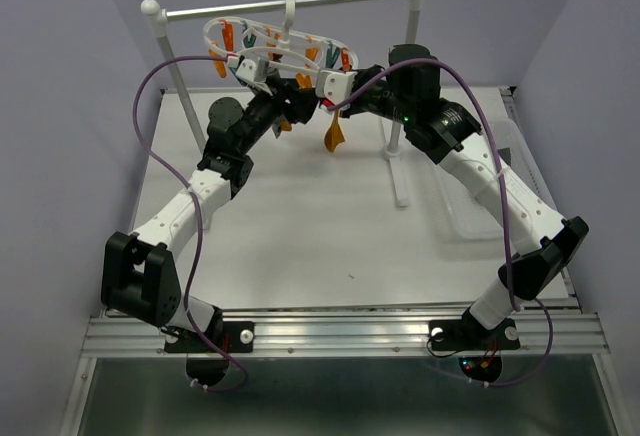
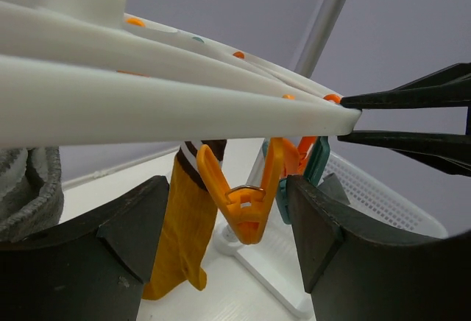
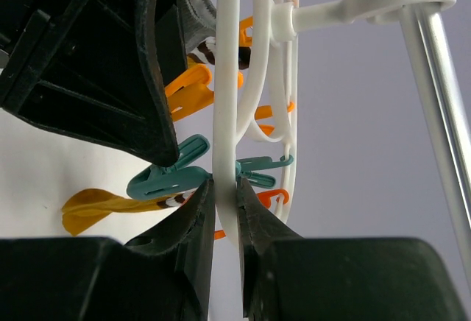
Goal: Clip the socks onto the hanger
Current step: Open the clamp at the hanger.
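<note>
1. The hanger [image 3: 223, 115] hangs from the rail [image 1: 300, 3], above the worktop [image 1: 300, 236].
2. The right claw [image 3: 224, 188] is clamped on its white rim.
3. The left claw [image 2: 227, 185] stands apart around an orange clip [image 2: 246, 203]; just beside it, a mustard sock [image 2: 180, 233] dangles from the hanger.

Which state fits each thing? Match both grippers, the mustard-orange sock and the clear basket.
Things: 1 right gripper; 2 left gripper; 3 mustard-orange fabric sock with dark-striped cuff; 4 clear plastic mesh basket.
States: A hangs down, cuff uppermost; B rests on the white table; C shut on the white plastic oval hanger; D open around an orange plastic clip.
Pairs: 1-C, 2-D, 3-A, 4-B.
</note>
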Robot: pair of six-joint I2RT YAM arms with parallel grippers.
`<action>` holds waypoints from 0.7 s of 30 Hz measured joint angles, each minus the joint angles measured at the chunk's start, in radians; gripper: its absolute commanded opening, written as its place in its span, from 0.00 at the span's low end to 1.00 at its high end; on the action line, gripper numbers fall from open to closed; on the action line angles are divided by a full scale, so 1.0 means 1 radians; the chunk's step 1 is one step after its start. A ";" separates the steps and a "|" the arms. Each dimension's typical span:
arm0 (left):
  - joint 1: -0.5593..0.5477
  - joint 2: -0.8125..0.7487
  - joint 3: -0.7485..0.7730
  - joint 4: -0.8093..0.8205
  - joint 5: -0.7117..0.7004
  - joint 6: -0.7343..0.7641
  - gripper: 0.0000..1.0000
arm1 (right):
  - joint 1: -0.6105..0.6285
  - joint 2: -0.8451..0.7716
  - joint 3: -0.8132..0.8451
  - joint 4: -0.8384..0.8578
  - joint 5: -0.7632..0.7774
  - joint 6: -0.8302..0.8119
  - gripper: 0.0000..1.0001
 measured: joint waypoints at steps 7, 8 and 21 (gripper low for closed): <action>0.000 0.000 0.000 0.021 -0.017 -0.031 0.72 | 0.000 0.000 -0.001 0.002 0.000 0.010 0.07; 0.000 0.000 0.000 0.024 -0.023 -0.037 0.72 | 0.000 0.000 -0.001 0.002 0.000 0.013 0.07; -0.003 0.000 0.002 0.065 -0.091 -0.081 0.69 | 0.013 0.000 -0.001 0.007 0.003 0.047 0.07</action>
